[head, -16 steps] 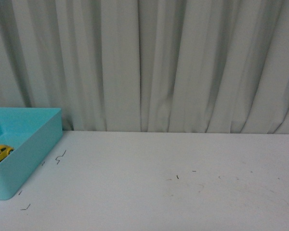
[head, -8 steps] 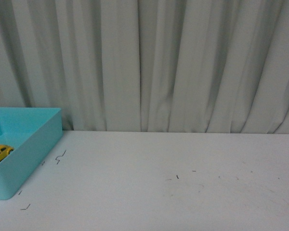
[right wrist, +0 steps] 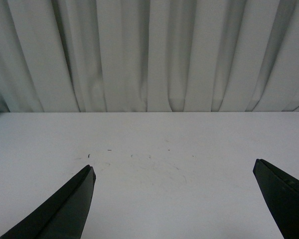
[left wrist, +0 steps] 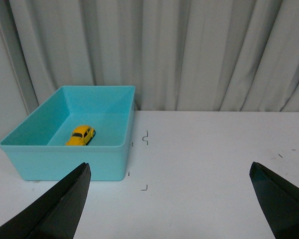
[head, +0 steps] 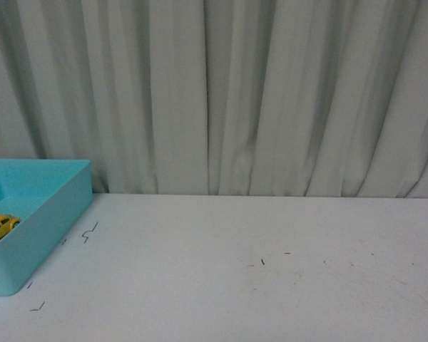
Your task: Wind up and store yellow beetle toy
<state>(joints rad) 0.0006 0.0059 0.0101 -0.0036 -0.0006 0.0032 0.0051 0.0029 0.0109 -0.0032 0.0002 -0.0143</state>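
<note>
Left end effector (left wrist: 169,172) spread, table (left wrist: 214,164) clear.

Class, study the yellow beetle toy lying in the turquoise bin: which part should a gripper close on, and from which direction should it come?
Grip the yellow beetle toy across its two long sides, coming straight down from above. It sits on its wheels on the floor of the turquoise bin, whose walls block any sideways approach, and its rounded roof would probably slip between the pads.

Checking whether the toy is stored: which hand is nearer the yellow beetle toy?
Left. The left hand, open, faces the teal bin holding the yellow beetle toy. The right hand, open, sees only bare table.
</note>
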